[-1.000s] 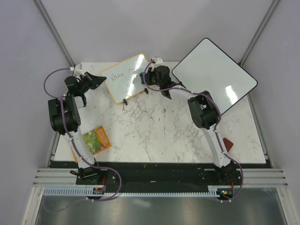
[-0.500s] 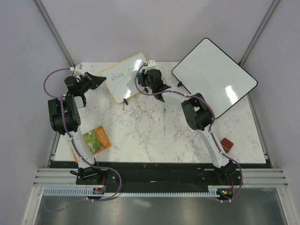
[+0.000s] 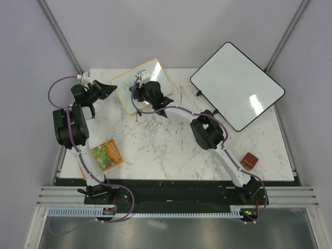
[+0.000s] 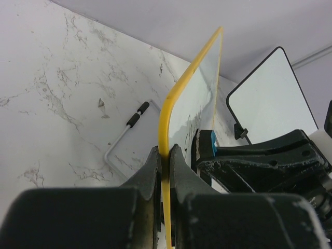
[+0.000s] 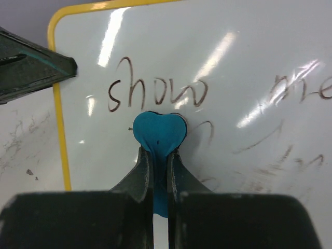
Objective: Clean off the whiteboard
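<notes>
The whiteboard (image 3: 123,92) has a yellow frame and stands tilted at the back left of the marble table. My left gripper (image 3: 110,88) is shut on its left frame edge (image 4: 165,129); the jaws pinch the yellow rim (image 4: 165,153). My right gripper (image 5: 160,153) is shut on a blue heart-shaped eraser (image 5: 159,129), which is pressed against the board face just under the word "show" (image 5: 155,93). Faint smeared strokes and "me" (image 5: 306,85) show on the right of the board (image 5: 233,46). In the top view the right gripper (image 3: 140,86) lies over the board's middle.
A larger black-framed blank whiteboard (image 3: 237,85) leans at the back right. A colourful box (image 3: 106,154) lies near the left arm, and a red-brown block (image 3: 249,160) sits near the right arm's base. A wire stand (image 4: 127,136) lies behind the small board.
My right gripper has swept left across the board with the eraser, from its right edge to near the left side. The left gripper has held still on the frame.
</notes>
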`<state>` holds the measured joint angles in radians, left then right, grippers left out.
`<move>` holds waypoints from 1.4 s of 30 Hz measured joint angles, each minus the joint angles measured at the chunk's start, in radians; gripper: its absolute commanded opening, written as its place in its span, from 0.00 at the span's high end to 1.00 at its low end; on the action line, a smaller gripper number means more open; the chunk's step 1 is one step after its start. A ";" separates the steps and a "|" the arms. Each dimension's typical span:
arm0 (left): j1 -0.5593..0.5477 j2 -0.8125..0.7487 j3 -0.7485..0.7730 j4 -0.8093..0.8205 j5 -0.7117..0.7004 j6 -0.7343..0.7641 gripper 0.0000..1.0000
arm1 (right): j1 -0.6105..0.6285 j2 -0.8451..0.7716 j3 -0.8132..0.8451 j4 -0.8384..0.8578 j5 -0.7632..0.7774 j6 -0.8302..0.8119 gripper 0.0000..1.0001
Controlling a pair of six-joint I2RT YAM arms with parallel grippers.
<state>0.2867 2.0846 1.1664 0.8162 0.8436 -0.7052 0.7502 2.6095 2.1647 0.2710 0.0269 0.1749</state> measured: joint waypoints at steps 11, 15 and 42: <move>-0.001 0.000 0.000 -0.008 -0.005 0.000 0.98 | -0.014 0.026 0.094 -0.118 0.068 0.098 1.00; -0.001 0.000 0.000 -0.014 -0.005 0.000 0.98 | -0.062 0.022 0.095 -0.133 0.105 0.140 1.00; -0.002 0.000 0.003 -0.026 0.004 0.000 0.98 | -0.109 -0.050 -0.018 -0.206 0.141 0.103 1.00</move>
<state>0.2848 2.0846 1.1698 0.7898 0.8478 -0.7052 0.6411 2.5595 2.1464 0.0650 0.1680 0.2783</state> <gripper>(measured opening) 0.053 0.071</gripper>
